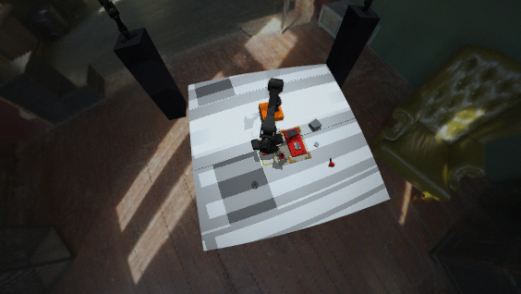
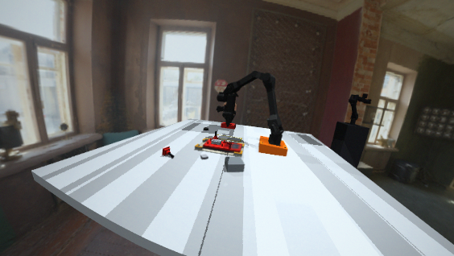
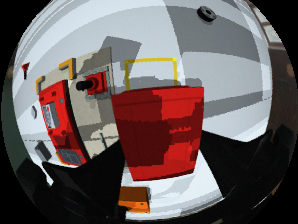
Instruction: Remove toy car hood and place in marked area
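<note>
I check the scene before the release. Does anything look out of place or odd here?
Only the expected: the red hood is off the toy car, held in the gripper above the yellow-marked area. Small loose parts lie scattered on the table nearby. Nothing looks damaged.

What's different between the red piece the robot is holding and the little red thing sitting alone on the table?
The red hood is a broad, flat panel, while the little red piece is a small lump with a dark part on it. The hood is held up off the table in the gripper, over by the yellow outline; the little red piece rests on the table, away from the car. Both are red.
</note>
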{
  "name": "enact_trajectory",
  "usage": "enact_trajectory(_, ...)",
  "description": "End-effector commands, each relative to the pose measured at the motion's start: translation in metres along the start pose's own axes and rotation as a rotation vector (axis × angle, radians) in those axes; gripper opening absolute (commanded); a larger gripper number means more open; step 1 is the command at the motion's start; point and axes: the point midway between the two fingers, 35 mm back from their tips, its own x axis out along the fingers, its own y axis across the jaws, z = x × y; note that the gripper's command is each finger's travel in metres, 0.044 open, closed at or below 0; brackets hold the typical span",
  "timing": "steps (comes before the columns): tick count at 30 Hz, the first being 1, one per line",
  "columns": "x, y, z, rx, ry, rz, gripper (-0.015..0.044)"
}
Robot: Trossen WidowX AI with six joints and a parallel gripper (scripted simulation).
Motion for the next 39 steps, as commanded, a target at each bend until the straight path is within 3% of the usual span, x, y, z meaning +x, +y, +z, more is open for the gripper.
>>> enact_trajectory(1,0.006,0.0,-0.001,-0.003,0.006,-0.001,0.0)
enact_trajectory(39,0.042,0.0,-0.002,-0.003,0.006,-0.001,0.0)
